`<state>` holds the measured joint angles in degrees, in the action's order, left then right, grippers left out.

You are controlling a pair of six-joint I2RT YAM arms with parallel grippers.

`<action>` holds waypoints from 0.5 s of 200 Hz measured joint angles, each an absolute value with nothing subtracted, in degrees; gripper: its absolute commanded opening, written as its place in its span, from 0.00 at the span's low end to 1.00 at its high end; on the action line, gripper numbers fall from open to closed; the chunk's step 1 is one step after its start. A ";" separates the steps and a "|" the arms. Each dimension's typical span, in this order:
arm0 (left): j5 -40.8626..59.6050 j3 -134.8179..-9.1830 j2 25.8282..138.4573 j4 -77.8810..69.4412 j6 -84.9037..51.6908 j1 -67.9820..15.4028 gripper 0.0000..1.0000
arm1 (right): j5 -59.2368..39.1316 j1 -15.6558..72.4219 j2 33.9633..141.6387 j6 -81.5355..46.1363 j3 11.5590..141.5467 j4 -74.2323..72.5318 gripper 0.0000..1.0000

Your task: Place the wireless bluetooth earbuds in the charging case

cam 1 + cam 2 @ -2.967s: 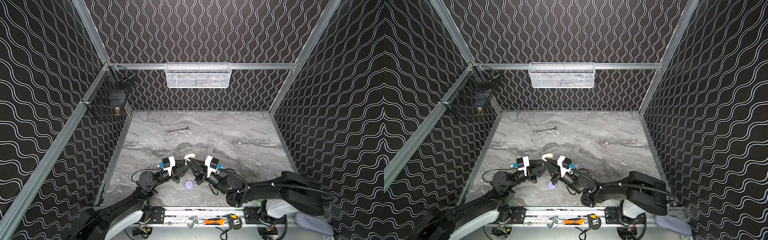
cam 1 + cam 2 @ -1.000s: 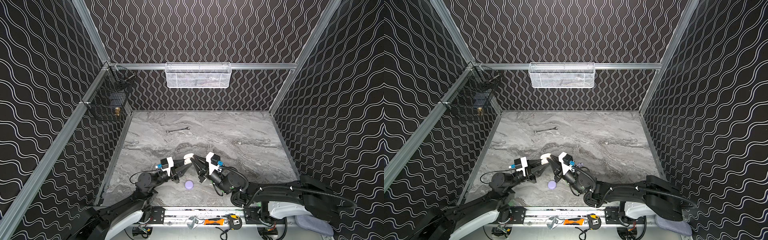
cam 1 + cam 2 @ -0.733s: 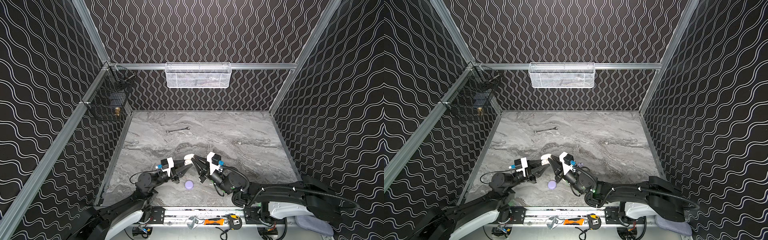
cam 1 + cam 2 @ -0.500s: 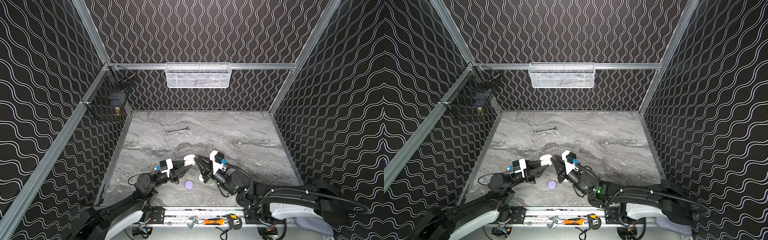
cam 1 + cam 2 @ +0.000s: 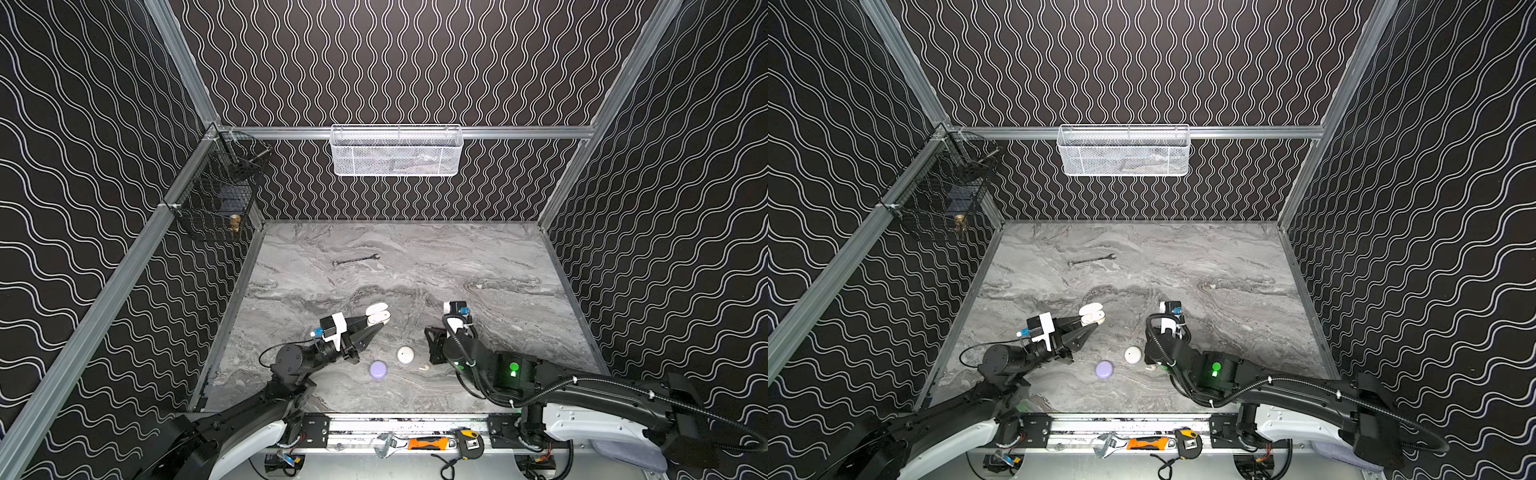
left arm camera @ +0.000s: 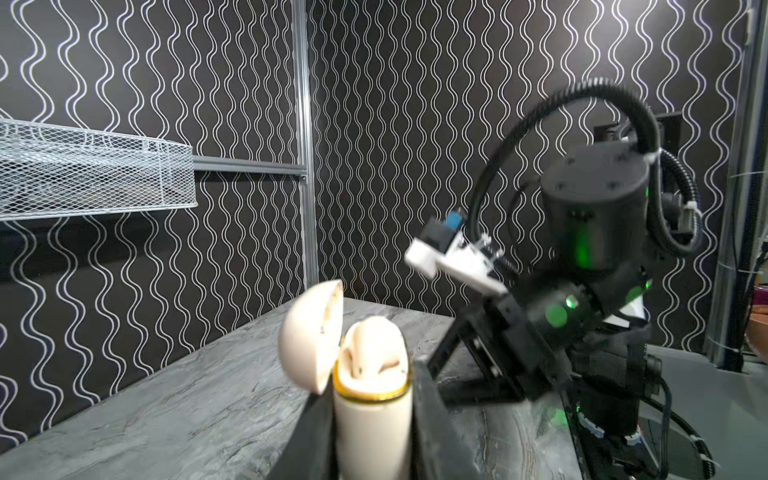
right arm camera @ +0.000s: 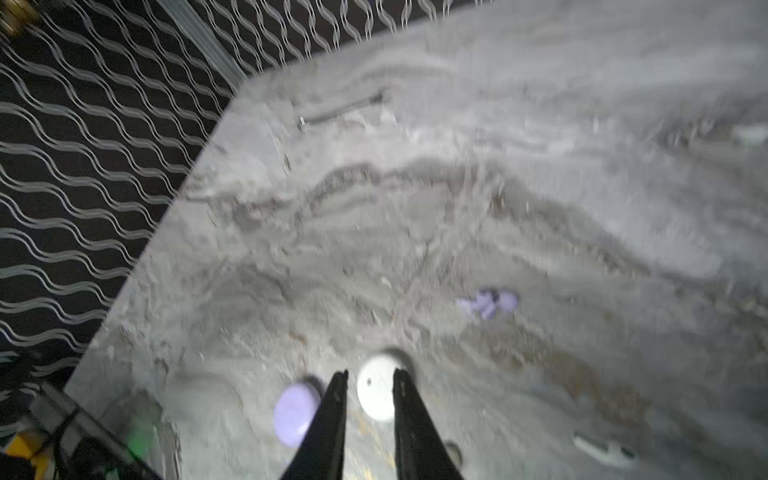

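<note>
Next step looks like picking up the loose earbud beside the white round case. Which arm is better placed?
Right. The right gripper is open, empty and close to the earbud; the left gripper is shut on the open cream charging case, probably best left presenting it.

Your wrench (image 5: 355, 260) lies at the back of the table (image 5: 490, 249); near the front, the left case (image 5: 378, 369) sits beside the right case (image 5: 405, 355) (loose earbud (image 5: 424, 367) just right of both).
</note>
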<state>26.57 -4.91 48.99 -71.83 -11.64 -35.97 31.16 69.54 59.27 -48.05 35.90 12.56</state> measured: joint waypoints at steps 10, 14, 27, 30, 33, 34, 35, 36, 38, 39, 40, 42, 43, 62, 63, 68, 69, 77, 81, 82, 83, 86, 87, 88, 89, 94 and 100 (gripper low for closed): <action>26.13 -5.06 48.21 -70.74 -11.40 -35.97 0.00 | 28.18 69.41 60.64 -51.22 34.41 13.91 0.23; 26.02 -5.17 47.92 -70.32 -11.35 -35.97 0.00 | 27.14 69.34 61.23 -52.34 33.91 14.24 0.23; 25.78 -5.32 47.16 -69.28 -10.44 -35.97 0.00 | 23.64 69.32 63.92 -55.40 32.51 14.94 0.24; 25.76 -5.32 47.05 -69.17 -10.41 -35.97 0.00 | 22.87 69.32 64.73 -56.01 32.34 15.16 0.25; 25.76 -5.32 46.98 -69.08 -10.39 -35.97 0.00 | 22.17 69.32 65.45 -56.60 32.25 15.46 0.26; 25.76 -5.32 46.96 -68.99 -10.39 -35.97 0.00 | 22.00 69.32 65.67 -56.69 32.25 15.53 0.26; 25.76 -5.32 46.94 -68.97 -10.39 -35.97 0.00 | 21.69 69.32 66.08 -56.90 32.25 15.68 0.26; 25.74 -5.32 46.94 -68.95 -10.39 -35.97 0.00 | 21.54 69.32 66.30 -57.01 32.25 15.81 0.27; 25.74 -5.32 46.92 -68.90 -10.39 -35.97 0.00 | 21.08 69.32 66.85 -57.41 32.27 16.05 0.27; 25.74 -5.32 46.92 -68.90 -10.39 -35.97 0.00 | 20.88 69.32 67.05 -57.56 32.27 16.14 0.28; 25.74 -5.32 46.92 -68.90 -10.39 -35.97 0.00 | 20.78 69.32 67.29 -57.65 32.29 16.25 0.28; 25.74 -5.32 46.92 -68.88 -10.37 -35.97 0.00 | 20.36 69.34 67.85 -57.93 32.38 16.45 0.29; 25.74 -5.32 46.92 -68.86 -10.37 -35.97 0.00 | 20.25 69.34 68.07 -58.02 32.42 16.56 0.29; 25.69 -5.32 46.96 -68.77 -10.37 -35.97 0.00 | 18.33 69.45 72.64 -59.51 34.68 19.38 0.37; 25.69 -5.32 46.98 -68.77 -10.37 -35.97 0.00 | 18.31 69.47 72.79 -59.53 34.79 19.44 0.38; 25.69 -5.32 47.03 -68.77 -10.37 -35.97 0.00 | 18.04 69.60 73.67 -59.57 35.40 19.90 0.40; 25.69 -5.32 47.05 -68.77 -10.37 -35.97 0.00 | 18.02 69.63 73.80 -59.59 35.48 19.92 0.40; 25.71 -5.32 47.20 -68.77 -10.37 -35.97 0.00 | 17.72 69.65 75.07 -59.59 36.29 20.43 0.42; 25.71 -5.32 47.27 -68.77 -10.37 -35.97 0.00 | 17.56 69.65 75.55 -59.59 36.58 20.69 0.42; 25.71 -5.32 47.29 -68.77 -10.37 -35.97 0.00 | 17.54 69.65 75.64 -59.57 36.64 20.73 0.42; 25.71 -5.32 47.29 -68.77 -10.37 -35.97 0.00 | 17.52 69.65 75.72 -59.57 36.71 20.80 0.42; 25.71 -5.32 47.35 -68.77 -10.37 -35.97 0.00 | 17.50 69.65 76.07 -59.55 36.93 21.12 0.42; 25.71 -5.32 47.35 -68.77 -10.37 -35.97 0.00 | 17.50 69.65 76.14 -59.55 36.99 21.19 0.41; 25.71 -5.32 47.37 -68.77 -10.37 -35.97 0.00 | 17.52 69.67 76.31 -59.55 37.10 21.34 0.41; 25.71 -5.32 47.37 -68.75 -10.37 -35.97 0.00 | 17.52 69.67 76.40 -59.55 37.15 21.43 0.40; 25.71 -5.32 47.42 -68.75 -10.37 -35.97 0.00 | 17.47 69.73 76.90 -59.53 37.52 22.00 0.35; 25.69 -5.32 47.42 -68.75 -10.35 -35.97 0.00 | 17.47 69.76 77.43 -59.53 37.91 22.48 0.29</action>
<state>25.69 -5.32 47.42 -68.75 -10.35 -35.97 17.47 69.76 77.43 -59.53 37.91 22.48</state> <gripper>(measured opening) 0.226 0.399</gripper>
